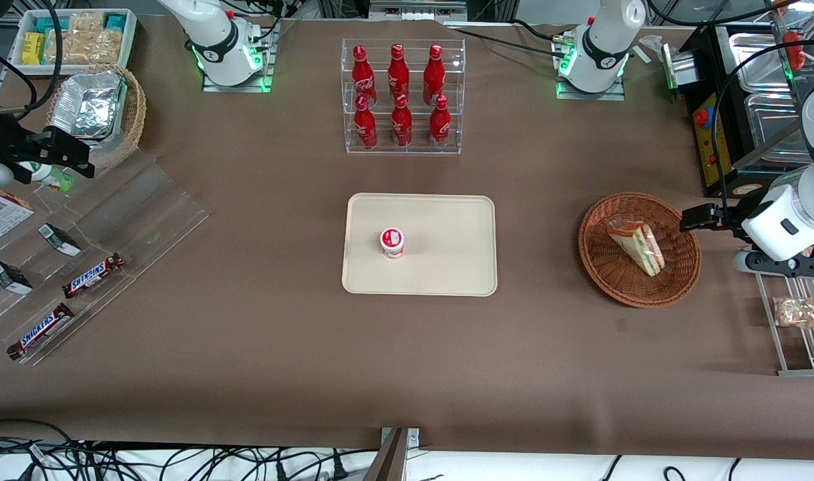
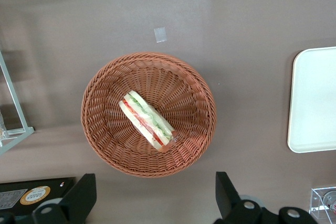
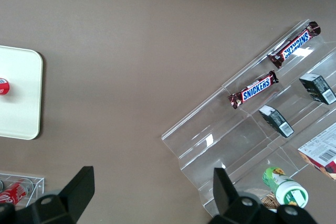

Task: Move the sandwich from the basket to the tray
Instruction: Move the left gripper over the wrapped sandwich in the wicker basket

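Hovered gripper [image 2: 152,203] above basket [image 2: 100,129], fingers spread wide and holding nothing; lay sandwich [image 2: 147,120] in basket, well apart from tray [image 1: 447,267].

White arm, black gripper [image 1: 688,218], green-lit base

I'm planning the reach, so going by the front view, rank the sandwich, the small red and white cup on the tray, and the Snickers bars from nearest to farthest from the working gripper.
The gripper, fingers open, hovers beside the basket rim.
1. Sandwich, in the basket, right by it.
2. Cup, on the tray mid-table.
3. Snickers bars, toward the parked arm's end.
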`<act>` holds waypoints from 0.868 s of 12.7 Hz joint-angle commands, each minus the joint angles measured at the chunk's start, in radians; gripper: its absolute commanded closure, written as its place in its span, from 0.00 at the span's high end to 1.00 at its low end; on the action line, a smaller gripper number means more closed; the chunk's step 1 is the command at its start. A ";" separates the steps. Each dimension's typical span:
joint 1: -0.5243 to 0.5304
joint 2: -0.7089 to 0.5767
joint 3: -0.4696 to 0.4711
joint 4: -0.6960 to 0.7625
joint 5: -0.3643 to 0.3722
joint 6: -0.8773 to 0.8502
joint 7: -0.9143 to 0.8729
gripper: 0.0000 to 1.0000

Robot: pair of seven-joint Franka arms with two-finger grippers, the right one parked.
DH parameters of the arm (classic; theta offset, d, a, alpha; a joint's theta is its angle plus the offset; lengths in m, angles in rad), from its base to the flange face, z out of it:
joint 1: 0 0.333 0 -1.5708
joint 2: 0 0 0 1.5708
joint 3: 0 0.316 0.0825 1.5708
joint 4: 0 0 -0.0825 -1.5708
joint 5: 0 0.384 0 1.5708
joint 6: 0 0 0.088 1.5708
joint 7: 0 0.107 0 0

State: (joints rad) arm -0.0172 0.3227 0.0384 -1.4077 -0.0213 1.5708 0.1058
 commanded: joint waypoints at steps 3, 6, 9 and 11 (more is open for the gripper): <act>-0.007 0.016 0.002 0.038 0.023 -0.014 0.009 1.00; -0.007 0.018 0.002 0.036 0.046 -0.014 -0.002 1.00; 0.010 0.038 0.009 0.021 0.057 -0.002 -0.244 1.00; -0.001 0.042 0.003 -0.006 0.073 0.030 -0.522 1.00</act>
State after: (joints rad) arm -0.0062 0.3501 0.0465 -1.4069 0.0184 1.5789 -0.2269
